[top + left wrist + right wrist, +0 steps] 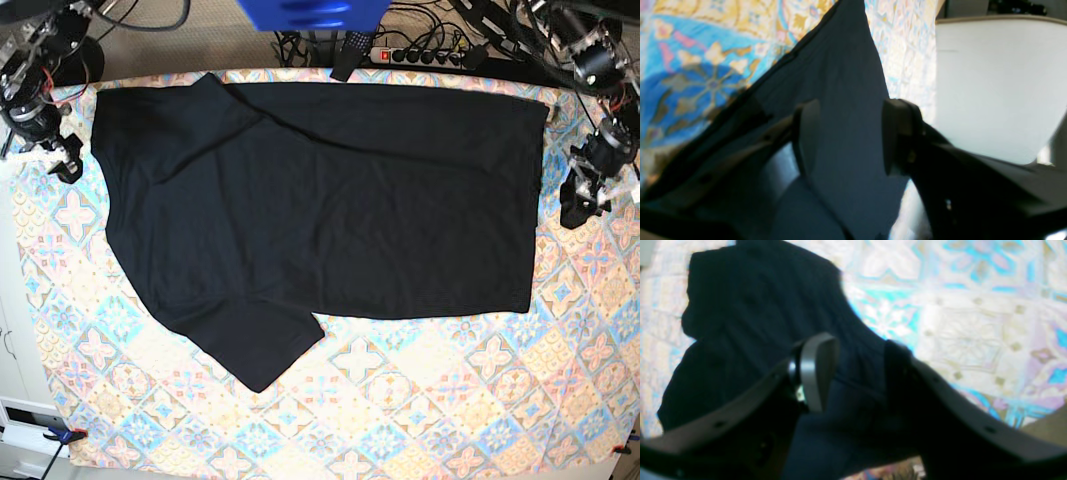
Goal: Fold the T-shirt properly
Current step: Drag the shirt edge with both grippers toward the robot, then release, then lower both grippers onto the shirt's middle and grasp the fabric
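Black cloth of the T-shirt (840,100) is seen between the left gripper (850,136) and right gripper (857,370) jaws, both parted; the hem could be missed.

One black T-shirt (330,190), spread flat. One patterned cloth (420,420) covering the bench. Two robot arms, one per side: left gripper (583,195), right gripper (62,157), two jaws each. One power strip (420,52) behind the bench. One blue object (312,14) at top edge.

The table (400,420) is viewed from overhead by the base camera; the T-shirt (330,200) is seen close-up, obliquely, by both wrist cameras.
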Robot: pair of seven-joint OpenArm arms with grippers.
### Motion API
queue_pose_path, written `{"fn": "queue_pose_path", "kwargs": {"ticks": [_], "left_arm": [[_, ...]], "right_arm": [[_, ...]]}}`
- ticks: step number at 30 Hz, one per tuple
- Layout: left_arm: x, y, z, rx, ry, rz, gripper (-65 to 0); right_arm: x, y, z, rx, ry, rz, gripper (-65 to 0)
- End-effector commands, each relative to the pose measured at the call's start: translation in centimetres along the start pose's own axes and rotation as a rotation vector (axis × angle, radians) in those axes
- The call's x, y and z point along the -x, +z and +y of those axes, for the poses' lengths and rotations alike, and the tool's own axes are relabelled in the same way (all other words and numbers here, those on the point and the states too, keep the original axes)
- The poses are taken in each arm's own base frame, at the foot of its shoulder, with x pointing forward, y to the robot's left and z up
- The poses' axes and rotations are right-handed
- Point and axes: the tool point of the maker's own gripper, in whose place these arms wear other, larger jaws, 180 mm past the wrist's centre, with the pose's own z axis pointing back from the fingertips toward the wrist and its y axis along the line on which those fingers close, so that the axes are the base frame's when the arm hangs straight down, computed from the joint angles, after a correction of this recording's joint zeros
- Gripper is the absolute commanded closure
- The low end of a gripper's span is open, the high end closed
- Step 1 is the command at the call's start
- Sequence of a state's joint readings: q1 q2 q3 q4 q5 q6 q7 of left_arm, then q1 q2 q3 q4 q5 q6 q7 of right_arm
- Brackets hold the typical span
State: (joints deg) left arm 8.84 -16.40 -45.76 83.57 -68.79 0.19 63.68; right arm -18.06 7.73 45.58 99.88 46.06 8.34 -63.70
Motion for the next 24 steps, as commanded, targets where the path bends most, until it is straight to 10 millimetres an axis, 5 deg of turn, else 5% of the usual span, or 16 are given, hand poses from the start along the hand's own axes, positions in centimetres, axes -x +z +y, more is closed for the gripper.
{"fn": "queue_pose_path", "kwargs": {"ticks": [1,11,16,24], "left_arm": [[-1.8,-0.5,-2.4,0.036,-0.064,-0.022,-30.0],[-5.0,-7.2,-4.7,-0.031,-0.062,-0.010,-30.0],[-6.9,-8.8,-6.5,-0.103,-0.153,-0.049,-30.0],[-5.3,-12.6,-8.1,-0.245,-0.574,-0.101,-29.9]], "right_arm": [[-1.3,0.2,0.6,-0.008,0.034,-0.030,-26.8],[-0.1,-2.5,6.6,-0.145,0.113,0.025,-26.9],[1.4,-3.3,7.3,-0.130,0.184,0.073,-27.0],[2.4,-3.7,7.6,-0.111,0.238,0.103,-27.0]]}}
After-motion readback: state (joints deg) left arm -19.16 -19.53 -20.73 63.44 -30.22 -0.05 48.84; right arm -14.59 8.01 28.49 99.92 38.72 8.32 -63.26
